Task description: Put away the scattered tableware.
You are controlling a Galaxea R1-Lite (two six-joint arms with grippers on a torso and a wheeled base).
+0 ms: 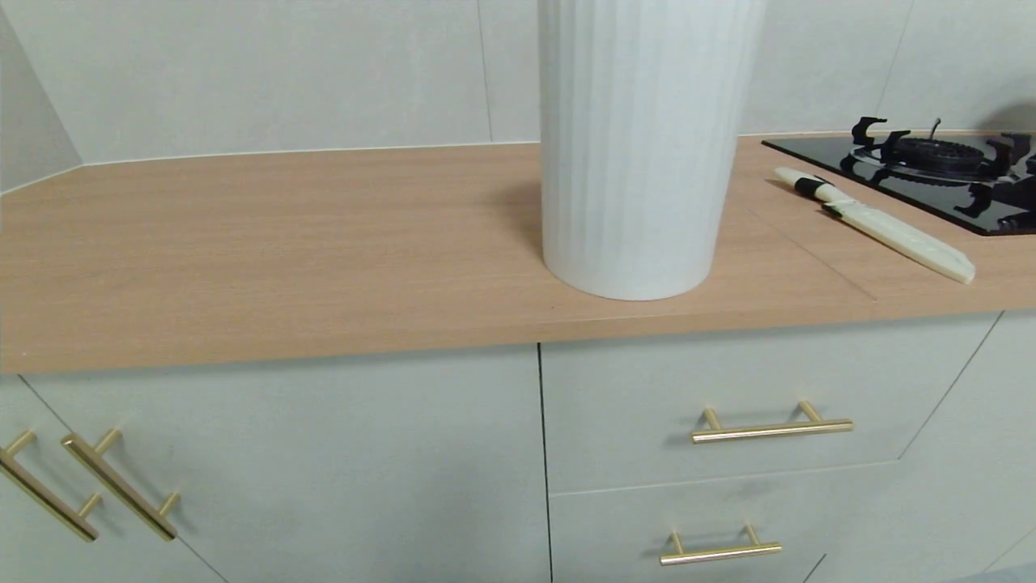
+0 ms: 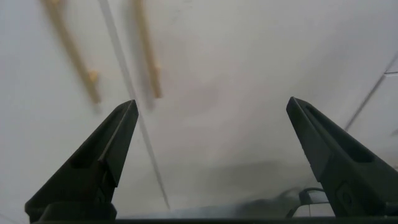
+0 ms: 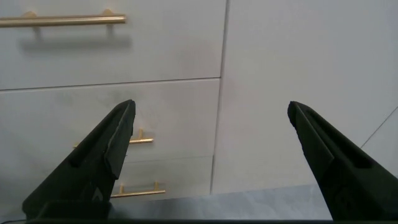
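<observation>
Wooden countertop held knife between ribbed white container and hob; left gripper, right gripper gaped empty at cabinet fronts below, well apart.

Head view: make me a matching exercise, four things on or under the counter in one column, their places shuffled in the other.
1 ribbed white container
2 knife
3 black hob
4 gold handle

A on a drawer front
B set into the counter's right end
C lying beside the hob
D upright near the counter's front edge

Pairs: 1-D, 2-C, 3-B, 4-A
</observation>
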